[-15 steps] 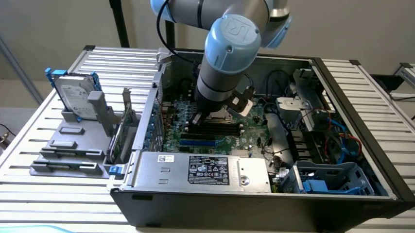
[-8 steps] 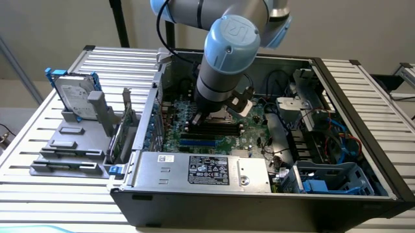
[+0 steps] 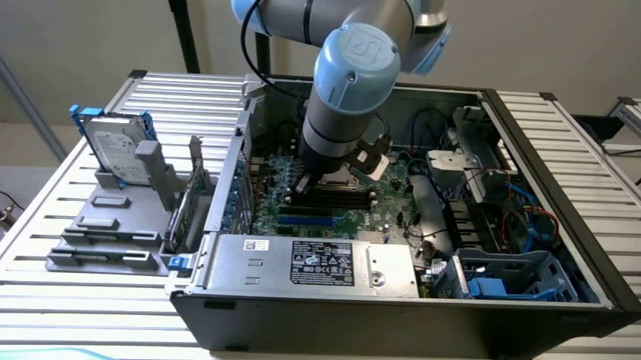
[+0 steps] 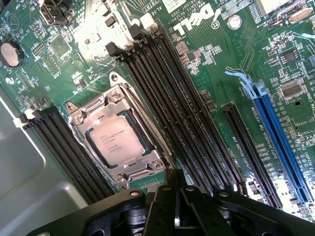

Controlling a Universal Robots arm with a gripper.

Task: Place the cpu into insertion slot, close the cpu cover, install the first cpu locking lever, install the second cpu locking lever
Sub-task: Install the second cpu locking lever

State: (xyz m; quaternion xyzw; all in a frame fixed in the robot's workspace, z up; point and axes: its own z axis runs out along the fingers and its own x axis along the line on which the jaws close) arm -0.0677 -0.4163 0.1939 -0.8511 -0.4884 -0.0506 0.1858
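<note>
Inside the open black computer case [image 3: 401, 319], green circuit board [image 4: 206, 88] on its floor, small silver square cpu [image 4: 114, 141] seated in the silver-rimmed insertion slot [image 4: 78, 129], thin silvery cpu cover [image 4: 145, 166] closed over it, black gripper [image 4: 176, 209] just above, fingers together, holding nothing, long black memory slots [image 4: 172, 118] beside the socket.

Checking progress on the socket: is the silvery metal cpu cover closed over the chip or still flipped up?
Closed: the silvery square-frame cpu cover lies flat around the dull silver cpu, which shows through its cut-out centre.
</note>
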